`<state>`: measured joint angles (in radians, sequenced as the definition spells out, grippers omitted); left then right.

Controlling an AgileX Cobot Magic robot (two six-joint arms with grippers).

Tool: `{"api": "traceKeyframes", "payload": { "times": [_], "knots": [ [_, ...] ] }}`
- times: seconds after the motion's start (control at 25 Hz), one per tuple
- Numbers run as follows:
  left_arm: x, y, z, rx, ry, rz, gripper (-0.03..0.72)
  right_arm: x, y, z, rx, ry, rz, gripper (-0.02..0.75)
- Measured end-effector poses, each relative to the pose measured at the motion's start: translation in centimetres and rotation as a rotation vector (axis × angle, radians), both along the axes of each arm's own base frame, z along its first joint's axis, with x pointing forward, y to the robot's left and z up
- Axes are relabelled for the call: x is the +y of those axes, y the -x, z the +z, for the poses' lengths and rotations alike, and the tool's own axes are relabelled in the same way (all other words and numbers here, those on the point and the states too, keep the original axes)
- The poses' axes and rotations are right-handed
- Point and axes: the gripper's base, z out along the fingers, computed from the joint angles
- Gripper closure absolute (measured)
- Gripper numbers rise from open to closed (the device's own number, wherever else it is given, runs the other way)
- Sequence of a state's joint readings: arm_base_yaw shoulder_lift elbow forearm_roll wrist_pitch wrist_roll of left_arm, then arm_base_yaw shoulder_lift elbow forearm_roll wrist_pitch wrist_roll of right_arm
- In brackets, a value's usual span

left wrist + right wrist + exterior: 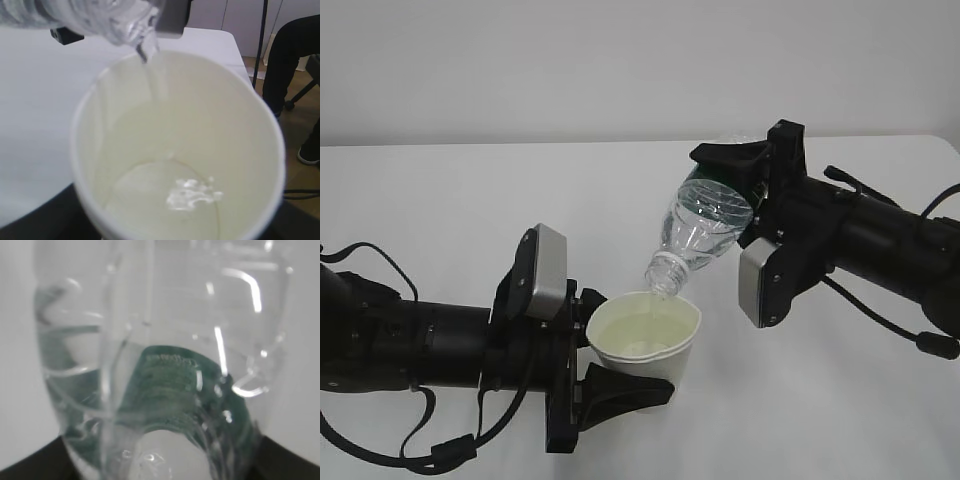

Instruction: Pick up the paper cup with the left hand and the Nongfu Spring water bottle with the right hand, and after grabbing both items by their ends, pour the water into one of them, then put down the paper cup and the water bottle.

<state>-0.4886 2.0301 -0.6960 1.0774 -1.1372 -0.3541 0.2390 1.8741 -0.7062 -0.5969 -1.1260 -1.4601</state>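
item: paper cup (pixel 645 340). white, tapered, cream inside. position: held upright above the white table (pixel 470 200), low in the exterior view at about 6 o'clock. the left hand (pixel 588 365) has its jaws clamped on the cup's lower body, one finger on each side. i keep this grip as it is; a harder squeeze could buckle the paper wall.

item: nongfu spring water bottle (pixel 705 225). clear ribbed plastic, dark green label, no cap. position: tipped neck-down, its base toward 1 o'clock and its mouth toward 7 o'clock, the mouth just over the cup's far rim. the right hand (pixel 750 195) grips it at the base end, jaws closed on the body near the label.

item: water (pixel 192 192). a thin stream runs from the bottle mouth down the cup's inner wall, and a shallow pool with a few bubbles lies on the cup floor. the cup looks well short of full. some water is visible in the lower part of the tilted bottle in the right wrist view.

handling notes, my judgement:
- the pour is under way, so i hold the cup level and still.
- the mouth sits close to the rim at 12 o'clock; i would bring it slightly toward the cup's middle, so a surge does not go over the edge.
- i raise the tilt slowly; an uncapped bottle can gulp and splash.
- i right the bottle before moving either arm away.
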Motion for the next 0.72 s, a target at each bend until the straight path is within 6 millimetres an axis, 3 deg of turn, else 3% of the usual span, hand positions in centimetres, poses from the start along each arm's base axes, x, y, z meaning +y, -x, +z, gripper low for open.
{"api": "traceKeyframes", "payload": {
  "times": [0.72],
  "knots": [
    [0.00, 0.00, -0.01, 0.000, -0.001, 0.000, 0.218, 0.00, 0.00, 0.00, 0.015, -0.015, -0.001, 0.322]
  ]
}}
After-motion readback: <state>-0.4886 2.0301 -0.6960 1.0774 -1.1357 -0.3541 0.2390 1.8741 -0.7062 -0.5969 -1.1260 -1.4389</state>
